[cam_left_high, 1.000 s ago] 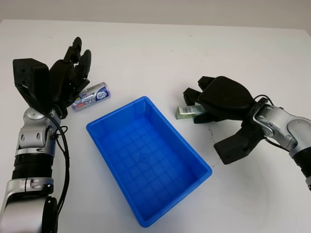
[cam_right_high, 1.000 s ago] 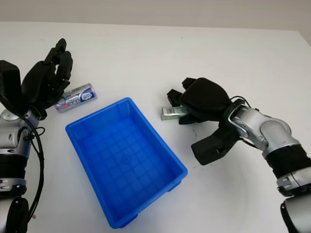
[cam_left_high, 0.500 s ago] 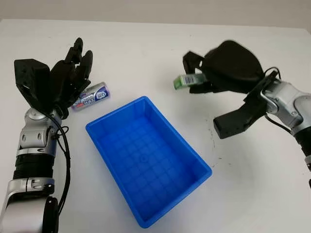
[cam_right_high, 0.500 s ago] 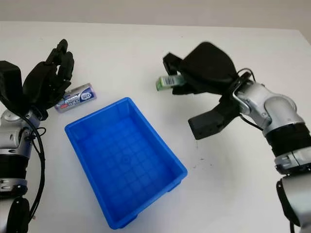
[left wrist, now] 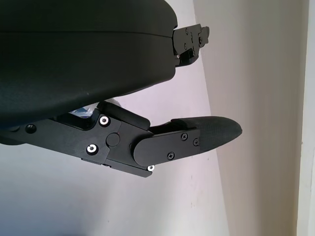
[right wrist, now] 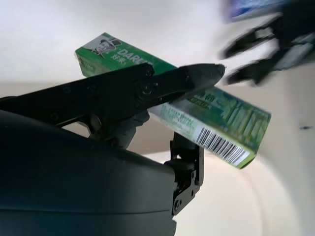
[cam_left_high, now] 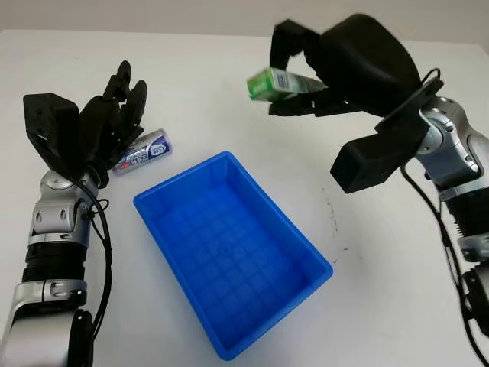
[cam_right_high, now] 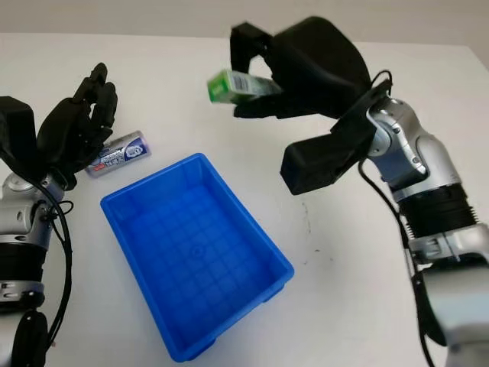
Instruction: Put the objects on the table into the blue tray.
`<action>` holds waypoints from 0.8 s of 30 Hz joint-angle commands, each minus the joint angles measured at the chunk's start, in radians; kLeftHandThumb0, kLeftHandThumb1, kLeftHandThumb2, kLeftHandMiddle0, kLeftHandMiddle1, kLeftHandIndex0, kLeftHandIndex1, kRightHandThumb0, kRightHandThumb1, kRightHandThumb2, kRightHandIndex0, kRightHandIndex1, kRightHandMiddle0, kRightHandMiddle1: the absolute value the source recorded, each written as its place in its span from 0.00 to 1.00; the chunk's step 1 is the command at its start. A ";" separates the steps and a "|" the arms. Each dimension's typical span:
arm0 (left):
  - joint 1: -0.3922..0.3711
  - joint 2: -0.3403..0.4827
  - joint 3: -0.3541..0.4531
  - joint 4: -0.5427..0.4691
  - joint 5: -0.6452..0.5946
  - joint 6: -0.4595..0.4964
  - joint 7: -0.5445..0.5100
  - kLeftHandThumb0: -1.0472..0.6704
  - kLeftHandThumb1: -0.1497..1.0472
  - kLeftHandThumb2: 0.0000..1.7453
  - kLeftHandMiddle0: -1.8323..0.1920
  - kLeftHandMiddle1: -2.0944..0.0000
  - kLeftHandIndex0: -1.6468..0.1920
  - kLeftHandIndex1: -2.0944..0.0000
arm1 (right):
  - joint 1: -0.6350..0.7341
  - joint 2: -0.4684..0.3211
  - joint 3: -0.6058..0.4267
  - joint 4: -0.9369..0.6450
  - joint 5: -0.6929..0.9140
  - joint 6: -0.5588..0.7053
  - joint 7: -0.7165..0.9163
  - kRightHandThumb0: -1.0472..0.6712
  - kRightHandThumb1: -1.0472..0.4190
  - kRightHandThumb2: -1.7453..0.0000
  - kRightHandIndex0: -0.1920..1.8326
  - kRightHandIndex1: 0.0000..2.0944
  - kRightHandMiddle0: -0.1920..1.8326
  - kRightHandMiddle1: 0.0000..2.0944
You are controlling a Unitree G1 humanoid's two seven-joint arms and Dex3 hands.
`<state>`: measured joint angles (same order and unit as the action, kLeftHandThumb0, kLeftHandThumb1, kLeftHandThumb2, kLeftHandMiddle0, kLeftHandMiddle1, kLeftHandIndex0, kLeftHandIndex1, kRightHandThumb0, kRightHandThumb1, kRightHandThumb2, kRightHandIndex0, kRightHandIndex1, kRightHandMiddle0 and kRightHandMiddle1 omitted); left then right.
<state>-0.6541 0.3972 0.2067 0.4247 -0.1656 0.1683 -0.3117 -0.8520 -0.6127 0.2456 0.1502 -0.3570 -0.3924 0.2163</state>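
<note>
Blue tray (cam_left_high: 229,252): nothing in it yet, so both items are left to do.
Left hand (cam_left_high: 107,130): holds nothing, just beside the wrapped roll (cam_left_high: 143,151) lying on the table.
Right hand (cam_left_high: 336,65): raised beyond the tray, fingers pinching the green box (cam_left_high: 279,82), not yet over it.
</note>
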 commanded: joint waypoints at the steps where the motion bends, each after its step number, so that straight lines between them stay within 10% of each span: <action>1: -0.015 0.005 -0.005 -0.002 0.005 -0.008 0.004 0.19 1.00 0.34 1.00 1.00 1.00 1.00 | 0.030 0.035 -0.012 -0.107 0.043 0.044 0.051 0.38 0.00 0.88 0.67 1.00 0.50 1.00; 12: -0.022 -0.005 -0.011 -0.010 0.006 0.002 0.018 0.18 1.00 0.33 1.00 1.00 1.00 1.00 | 0.042 0.237 0.027 -0.309 0.240 0.222 0.266 0.34 0.00 0.83 0.80 1.00 0.60 1.00; 24: 0.004 -0.012 -0.009 -0.059 -0.003 0.023 0.029 0.19 1.00 0.34 1.00 1.00 1.00 1.00 | 0.111 0.211 0.061 -0.299 0.241 0.306 0.450 0.34 0.00 0.91 0.73 1.00 0.49 1.00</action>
<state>-0.6585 0.3889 0.1959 0.3859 -0.1630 0.1870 -0.2848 -0.7481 -0.3888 0.3020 -0.1483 -0.1259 -0.0988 0.6469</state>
